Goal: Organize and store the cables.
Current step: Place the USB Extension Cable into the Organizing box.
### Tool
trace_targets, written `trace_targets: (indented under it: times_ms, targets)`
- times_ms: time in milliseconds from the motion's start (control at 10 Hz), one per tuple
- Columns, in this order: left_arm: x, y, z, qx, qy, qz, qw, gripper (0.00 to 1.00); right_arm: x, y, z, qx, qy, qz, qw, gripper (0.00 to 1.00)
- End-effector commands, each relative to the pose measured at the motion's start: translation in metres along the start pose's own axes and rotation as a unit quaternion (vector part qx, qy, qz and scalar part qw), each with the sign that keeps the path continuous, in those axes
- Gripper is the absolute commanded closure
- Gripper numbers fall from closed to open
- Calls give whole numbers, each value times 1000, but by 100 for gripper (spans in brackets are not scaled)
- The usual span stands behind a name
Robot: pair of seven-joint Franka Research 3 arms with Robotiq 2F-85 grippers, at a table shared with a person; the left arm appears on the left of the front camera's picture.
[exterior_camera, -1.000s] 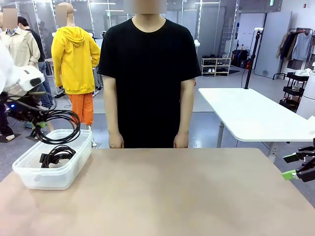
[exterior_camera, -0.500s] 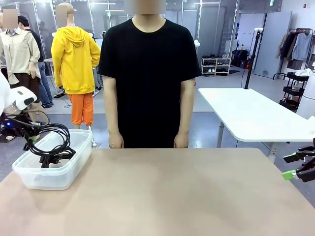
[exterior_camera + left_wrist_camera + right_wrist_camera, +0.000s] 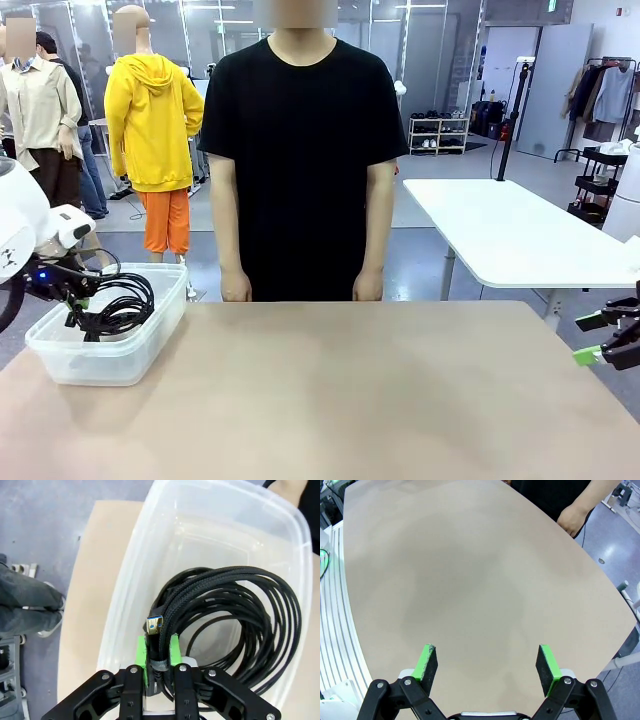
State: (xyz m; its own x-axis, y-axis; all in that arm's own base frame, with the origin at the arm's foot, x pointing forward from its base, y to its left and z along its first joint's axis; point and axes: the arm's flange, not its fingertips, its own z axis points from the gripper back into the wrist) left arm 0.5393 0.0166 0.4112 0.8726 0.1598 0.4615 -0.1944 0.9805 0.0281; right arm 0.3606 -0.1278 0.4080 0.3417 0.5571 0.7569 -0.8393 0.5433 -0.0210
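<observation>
One clear plastic bin (image 3: 110, 350) sits on one tan table (image 3: 350, 400). Inside the bin lie black coiled cables (image 3: 240, 615); their exact number cannot be told.

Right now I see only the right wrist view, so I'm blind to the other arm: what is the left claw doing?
Observer: The left claw is shut on a coiled black cable, gripping it just below its plug.
Operator: Where is that coil?
Observer: Inside the clear plastic bin at the table's left end.
Operator: And the person?
Observer: Standing at the far side, both hands hanging down off the table.
</observation>
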Motion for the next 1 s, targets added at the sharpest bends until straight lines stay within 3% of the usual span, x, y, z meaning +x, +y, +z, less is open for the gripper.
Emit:
trace_targets:
  times_ms: [0,100,200,300,400,500,600,800,900]
  targets:
    - [1,-10,-5,0,6,-5,1000,52,3,-1,0,1,-5,-10,1000,0]
    - [3,-10,-7,2,8,-7,1000,36,3,-1,0,1,-5,-10,1000,0]
    - [4,-11,-2,-2,5,-10,1000,9,3,-1,0,1,-5,-10,1000,0]
    - [4,-10,3,-4,2,-11,1000,0,3,-1,0,1,-5,-10,1000,0]
    - [3,-9,7,-4,3,-11,1000,0,3,-1,0,1,-5,-10,1000,0]
    - [3,-7,17,-9,-3,-12,1000,11,3,-1,0,1,-5,-10,1000,0]
    - [2,-8,25,-21,-8,-15,1000,2,3,-1,0,1,-5,-10,1000,0]
    - [-1,-10,36,-27,-9,-25,999,0,3,-1,0,1,-5,-10,1000,0]
    - [-5,-15,38,-1,2,-28,1000,0,3,-1,0,1,-5,-10,1000,0]
